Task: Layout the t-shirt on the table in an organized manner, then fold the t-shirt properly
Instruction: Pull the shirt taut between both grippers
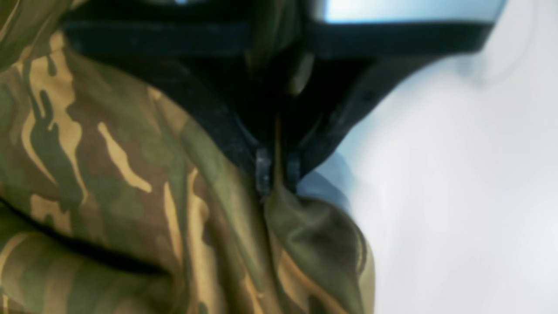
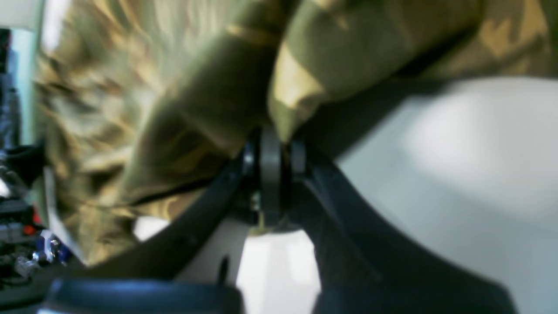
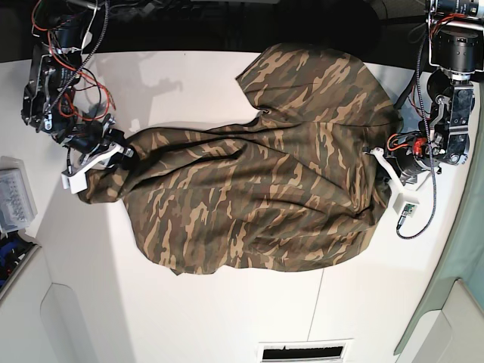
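Base view: we see the shirt [image 3: 265,189] spread on the white surface [image 3: 189,318], our left gripper [image 3: 376,153] and right gripper [image 3: 125,153] each clamped on its opposite edges.

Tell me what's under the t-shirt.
Under the t-shirt only the white table shows, bare around its edges. Whatever lies beneath the rumpled cloth is covered and cannot be seen.

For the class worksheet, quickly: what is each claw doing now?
Left claw: shut on the t-shirt.
Right claw: shut on the t-shirt.
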Motion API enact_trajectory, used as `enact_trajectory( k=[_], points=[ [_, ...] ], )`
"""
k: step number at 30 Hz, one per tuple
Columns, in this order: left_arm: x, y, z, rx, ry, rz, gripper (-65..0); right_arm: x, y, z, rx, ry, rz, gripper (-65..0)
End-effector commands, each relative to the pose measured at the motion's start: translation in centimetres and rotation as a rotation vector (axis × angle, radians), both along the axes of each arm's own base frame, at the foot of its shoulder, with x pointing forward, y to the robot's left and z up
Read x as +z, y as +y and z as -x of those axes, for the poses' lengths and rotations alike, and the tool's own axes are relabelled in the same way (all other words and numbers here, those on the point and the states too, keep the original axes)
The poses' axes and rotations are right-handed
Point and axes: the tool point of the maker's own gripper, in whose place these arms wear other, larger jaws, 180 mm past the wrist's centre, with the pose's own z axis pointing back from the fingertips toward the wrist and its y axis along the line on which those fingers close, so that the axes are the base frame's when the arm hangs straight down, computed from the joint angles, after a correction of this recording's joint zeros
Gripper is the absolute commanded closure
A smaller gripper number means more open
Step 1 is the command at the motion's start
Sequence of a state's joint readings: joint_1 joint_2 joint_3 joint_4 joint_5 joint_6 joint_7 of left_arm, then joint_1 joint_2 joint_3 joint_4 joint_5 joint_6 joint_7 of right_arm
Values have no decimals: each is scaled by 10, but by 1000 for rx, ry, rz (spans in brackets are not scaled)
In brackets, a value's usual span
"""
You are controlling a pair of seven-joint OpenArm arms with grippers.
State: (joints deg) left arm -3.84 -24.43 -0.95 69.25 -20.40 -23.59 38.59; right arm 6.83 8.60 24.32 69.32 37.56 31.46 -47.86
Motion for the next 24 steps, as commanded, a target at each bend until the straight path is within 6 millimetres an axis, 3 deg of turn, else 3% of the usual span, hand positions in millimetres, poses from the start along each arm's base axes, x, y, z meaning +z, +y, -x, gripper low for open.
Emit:
enact_trajectory(
  k=[1, 8, 11, 13, 15, 19, 22, 24],
  points=[
    [4, 5, -1, -6, 11, -20, 0, 31, -16, -21, -18, -102, 11, 0],
    [-9, 5, 18, -7, 64, -22, 0, 112, -61, -35, -9, -301, 143, 0],
    [-16, 3, 28, -17, 86, -23, 0, 143, -66, -39, -5, -386, 198, 0],
    [-20, -2, 33, -31, 95, -21, 0, 152, -64, -40, 3, -414, 213, 0],
    [-24, -9, 37, -57, 105, -22, 0, 151, -62, -40, 4, -411, 210, 0],
    [-29, -21, 40, -115, 112, -40, 0, 127, -59, -32, -1, -349, 202, -22],
    [-31, -27, 40, -142, 106, -46, 0, 102, -61, -20, -20, -288, 185, -272],
    [-31, -28, 39, -146, 98, -44, 0, 83, -66, -12, -43, -243, 186, -341]
  ],
)
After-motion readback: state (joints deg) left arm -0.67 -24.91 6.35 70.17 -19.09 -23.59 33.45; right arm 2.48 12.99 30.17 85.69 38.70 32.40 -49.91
